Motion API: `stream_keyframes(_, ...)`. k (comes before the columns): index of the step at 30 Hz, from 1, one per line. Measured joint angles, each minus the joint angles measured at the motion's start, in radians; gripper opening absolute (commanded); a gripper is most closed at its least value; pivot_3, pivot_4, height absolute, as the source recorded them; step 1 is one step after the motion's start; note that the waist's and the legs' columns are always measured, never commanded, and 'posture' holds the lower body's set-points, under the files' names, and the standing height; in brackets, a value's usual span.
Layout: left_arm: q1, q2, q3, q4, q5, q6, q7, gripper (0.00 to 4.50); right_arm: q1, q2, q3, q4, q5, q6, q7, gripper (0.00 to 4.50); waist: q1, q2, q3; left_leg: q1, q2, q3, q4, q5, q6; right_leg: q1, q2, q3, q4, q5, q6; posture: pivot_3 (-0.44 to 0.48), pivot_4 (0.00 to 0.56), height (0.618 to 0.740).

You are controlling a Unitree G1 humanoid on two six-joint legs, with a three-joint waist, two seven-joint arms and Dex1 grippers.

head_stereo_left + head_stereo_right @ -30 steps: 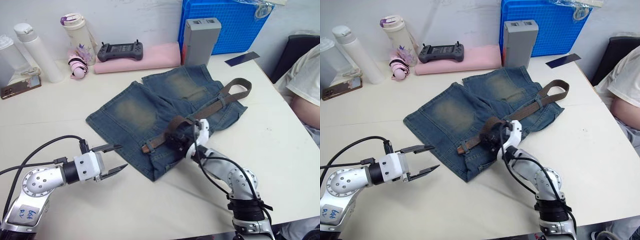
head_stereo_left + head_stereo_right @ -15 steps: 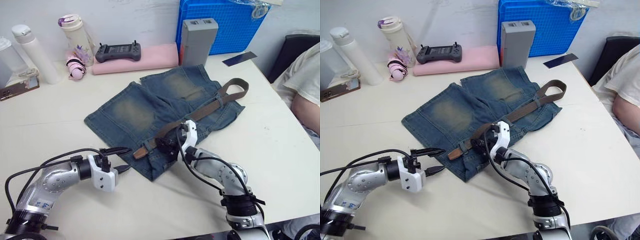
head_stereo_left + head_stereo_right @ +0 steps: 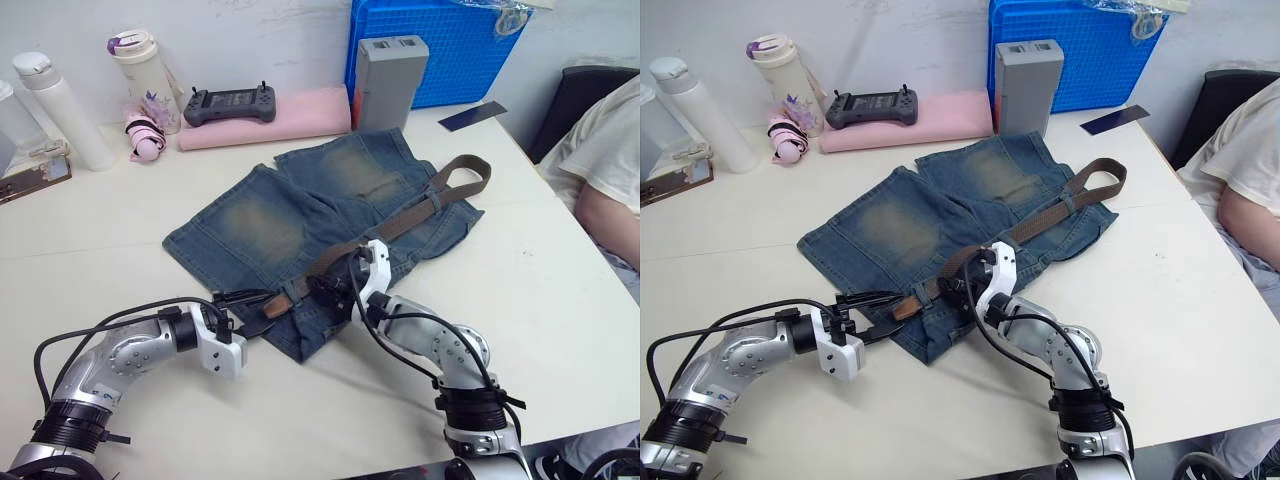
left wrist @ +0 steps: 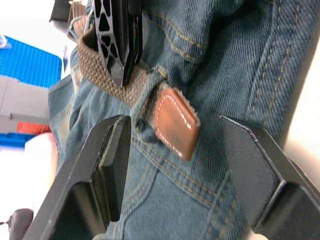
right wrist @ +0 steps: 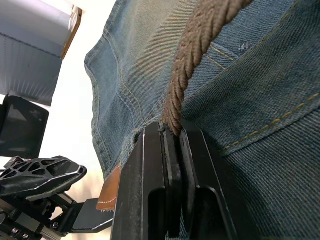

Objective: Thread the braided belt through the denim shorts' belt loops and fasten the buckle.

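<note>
Braided belt (image 3: 400,222): lay across the denim shorts (image 3: 300,215) on the table (image 3: 560,300), its smooth brown leather tip (image 4: 175,122) poking out past a belt loop (image 4: 145,102) and sitting between the widely spread fingers (image 4: 107,160) of the left gripper (image 3: 250,312), touched by neither. The woven strap beyond the tip was pinched tight between the closed fingers (image 5: 170,170) of the right gripper (image 3: 322,295). The far end of the belt curved in a loop past the shorts' edge, well apart from both grippers.
</note>
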Motion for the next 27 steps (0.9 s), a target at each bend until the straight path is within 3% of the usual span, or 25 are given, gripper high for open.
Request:
stream_keyframes(3, -0.009, 0.0, -0.007, 0.016, 0.01, -0.006, 0.02, 3.12, 0.0, 0.005, -0.003, 0.0, -0.01, 0.003, 0.004, 0.0, 0.0, 0.0, 0.0, 0.0, 0.0, 0.0, 0.0, 0.0, 0.0, 0.0, 0.0, 0.0, 0.0, 0.0, 0.0, 0.0, 0.15, 0.709)
stream_keyframes(6, -0.02, 0.0, -0.015, 0.025, 0.019, -0.003, 0.029, 2.36, 0.0, 0.008, -0.005, -0.003, -0.018, 0.009, 0.007, 0.0, 0.0, 0.0, 0.0, 0.0, 0.0, 0.0, 0.0, 0.0, 0.0, 0.0, 0.0, 0.0, 0.0, 0.0, 0.0, 0.0, 0.15, 0.709)
stream_keyframes(11, -0.022, 0.001, -0.022, 0.028, 0.022, -0.004, 0.042, 0.15, -0.001, 0.011, -0.018, -0.005, -0.02, 0.024, 0.011, 0.0, 0.001, 0.0, 0.0, 0.0, 0.0, 0.0, 0.0, 0.0, 0.0, 0.0, 0.0, 0.0, 0.0, 0.0, 0.0, 0.0, 0.15, 0.709)
stream_keyframes(17, -0.023, 0.007, -0.024, 0.028, 0.03, -0.007, 0.056, 0.07, -0.001, 0.016, -0.027, -0.008, -0.029, 0.038, 0.018, 0.0, 0.002, 0.0, 0.0, 0.0, 0.0, 0.0, 0.0, 0.0, 0.0, 0.0, 0.0, 0.0, 0.0, 0.0, 0.0, 0.0, 0.15, 0.709)
stream_keyframes(20, -0.021, 0.007, -0.024, 0.025, 0.035, -0.007, 0.063, 0.0, 0.002, 0.016, -0.03, -0.008, -0.037, 0.046, 0.021, 1.07, 0.003, 0.001, 0.0, 0.0, 0.0, 0.0, 0.0, 0.0, 0.0, 0.0, 0.0, 0.0, 0.0, 0.0, 0.0, 0.0, 0.15, 0.709)
stream_keyframes(25, -0.017, 0.007, -0.024, 0.019, 0.04, -0.003, 0.074, 0.0, 0.033, -0.023, -0.043, -0.073, -0.018, 0.061, 0.078, 3.42, 0.004, 0.001, 0.0, -0.001, -0.001, 0.0, 0.0, 0.0, 0.0, 0.0, 0.0, 0.0, 0.0, 0.0, 0.0, 0.0, 0.15, 0.709)
stream_keyframes(27, -0.015, 0.007, -0.026, 0.016, 0.041, -0.002, 0.08, 0.0, 0.039, -0.065, -0.046, -0.119, -0.017, 0.061, 0.109, 3.42, 0.005, 0.002, 0.0, -0.001, -0.001, 0.0, 0.0, 0.0, 0.0, 0.0, -0.001, 0.0, 0.0, 0.0, 0.0, 0.0, 0.15, 0.709)
